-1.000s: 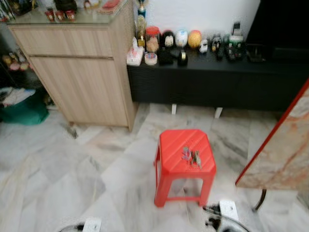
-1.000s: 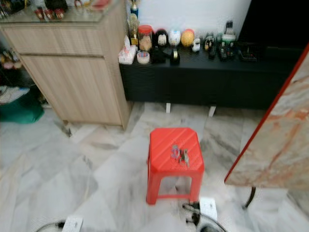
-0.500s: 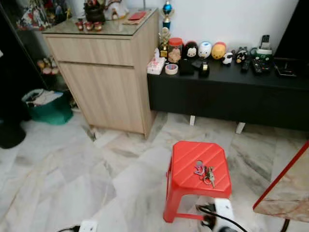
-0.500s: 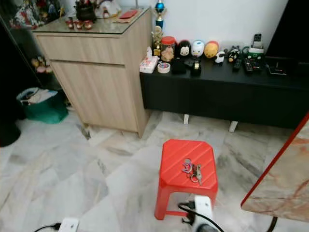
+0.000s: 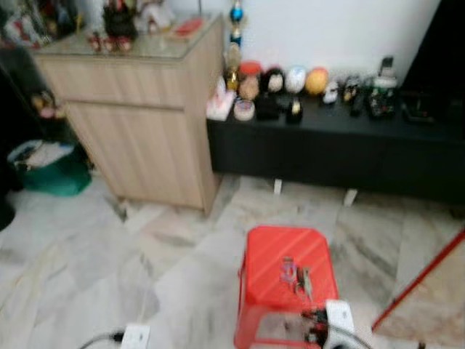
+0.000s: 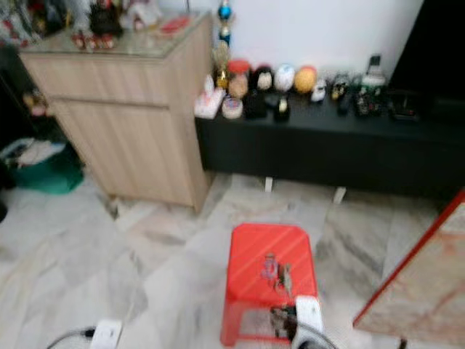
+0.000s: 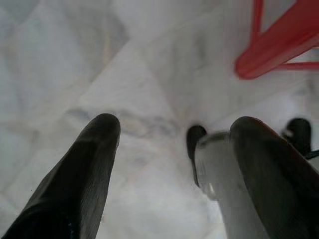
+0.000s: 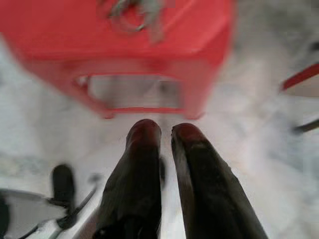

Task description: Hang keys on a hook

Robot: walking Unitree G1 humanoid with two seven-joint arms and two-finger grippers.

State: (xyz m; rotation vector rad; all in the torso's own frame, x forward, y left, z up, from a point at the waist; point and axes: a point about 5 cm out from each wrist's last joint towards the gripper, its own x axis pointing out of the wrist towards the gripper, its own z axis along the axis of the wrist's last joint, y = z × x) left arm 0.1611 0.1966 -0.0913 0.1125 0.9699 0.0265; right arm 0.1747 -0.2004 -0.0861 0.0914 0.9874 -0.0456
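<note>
A small bunch of keys (image 5: 294,275) lies on top of a red plastic stool (image 5: 270,256) on the marble floor, in the lower middle of the blurred eye views. My right gripper (image 8: 164,130) hangs low in front of the stool, its fingers shut on nothing; in its wrist view the keys (image 8: 135,9) lie on the stool's top (image 8: 60,25). My left gripper (image 7: 174,129) hangs open over bare floor, with one red stool leg (image 7: 279,45) off to the side.
A light wooden cabinet (image 5: 145,123) stands at the back left. Beside it runs a low black console (image 5: 327,149) carrying jars and toys. A green bag (image 5: 43,169) sits on the floor at far left. A red-edged marble table (image 5: 430,291) juts in at the right.
The whole picture has shifted and blurred, so the camera has moved. The stool now sits lower in view. The keys still lie on it.
</note>
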